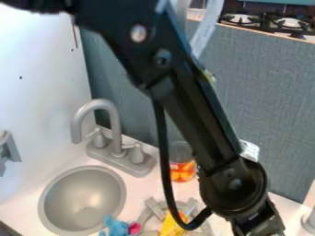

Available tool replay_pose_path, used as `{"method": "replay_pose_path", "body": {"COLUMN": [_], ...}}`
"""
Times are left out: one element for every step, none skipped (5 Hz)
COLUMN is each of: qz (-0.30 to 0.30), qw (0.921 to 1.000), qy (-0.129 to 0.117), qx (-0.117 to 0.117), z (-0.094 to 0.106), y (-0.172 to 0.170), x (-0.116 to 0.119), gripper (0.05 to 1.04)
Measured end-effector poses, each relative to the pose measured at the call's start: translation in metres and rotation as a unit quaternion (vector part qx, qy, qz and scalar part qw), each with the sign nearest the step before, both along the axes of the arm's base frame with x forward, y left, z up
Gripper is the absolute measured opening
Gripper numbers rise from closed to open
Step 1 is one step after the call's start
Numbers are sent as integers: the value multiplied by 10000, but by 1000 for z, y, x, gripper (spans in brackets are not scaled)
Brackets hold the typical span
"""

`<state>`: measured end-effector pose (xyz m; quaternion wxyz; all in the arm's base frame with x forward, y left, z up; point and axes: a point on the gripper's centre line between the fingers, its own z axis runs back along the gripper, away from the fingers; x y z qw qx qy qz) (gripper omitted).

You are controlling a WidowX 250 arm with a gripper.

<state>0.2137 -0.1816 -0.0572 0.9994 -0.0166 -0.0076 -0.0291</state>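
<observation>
Near a curved grey grate (pixel 155 209) and yellow toy (pixel 169 227), we cannot tell whether the angular black tool (pixel 261 228) is clenched.

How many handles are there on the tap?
2. In the view, the left handle is beside the foot of the spout, and the right handle is on its other side, both on the grey base.

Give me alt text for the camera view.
A black robot arm slants down over a toy sink with a gray faucet; nearby sit a blue toy, something yellow and a clear container with orange contents.
</observation>
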Motion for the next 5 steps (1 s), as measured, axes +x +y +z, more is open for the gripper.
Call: {"method": "replay_pose_path", "body": {"qz": [85, 129, 176, 228, 456], "qw": [9999, 9998, 9996, 9987, 9971], "qy": [-33, -56, -12, 111, 251], "qx": [78, 117, 229, 444, 560], "z": [-5, -9, -11, -20, -27], "y": [-4, -7, -7, 0, 14], "x": [9, 15, 18, 16, 19], "gripper": [1001, 1001, 1001, 960, 772]}}
